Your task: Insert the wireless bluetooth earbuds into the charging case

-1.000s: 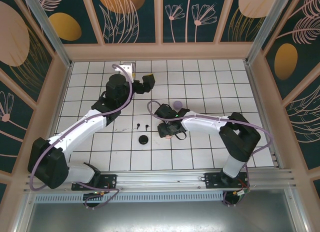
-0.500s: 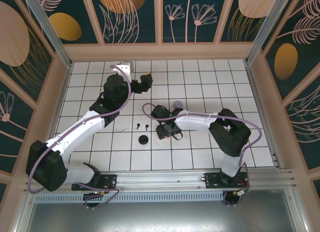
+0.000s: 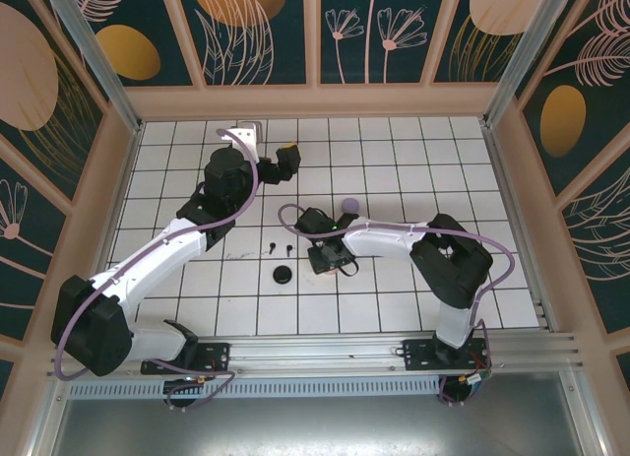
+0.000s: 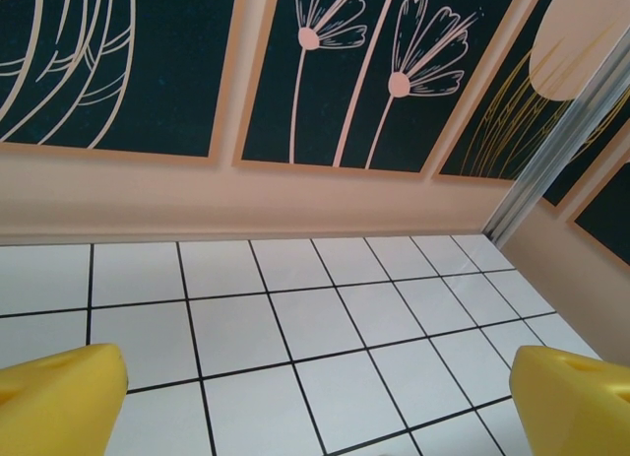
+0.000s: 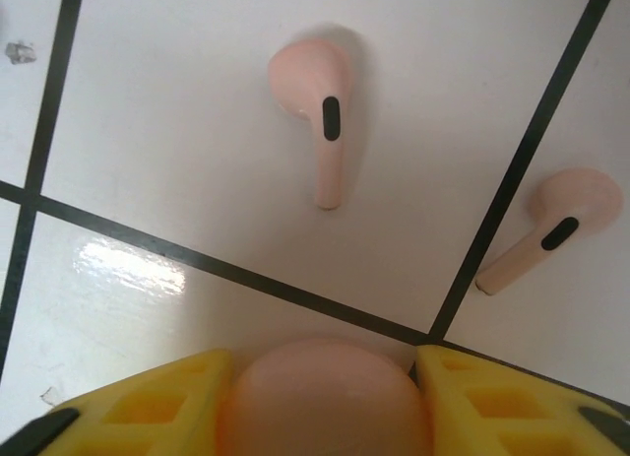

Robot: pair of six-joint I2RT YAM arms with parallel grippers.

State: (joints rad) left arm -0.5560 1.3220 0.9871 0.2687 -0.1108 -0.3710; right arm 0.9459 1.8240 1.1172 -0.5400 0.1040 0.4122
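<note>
r gripper closing on a smooth pink rounded case, whose lower part is cut off at frame edge. yellow fingers at both its sides. just past it 2 pink earbuds lie flat on the glossy white tiled tabletop, apart, each stem w/ a dark oval mark. top view: black disc nearer, 2 black earbuds just beyond, too tiny for detail; lilac disc farther. l gripper spread wide, nothing btwn, facing a peach wall w/ dark floral panels.
</note>
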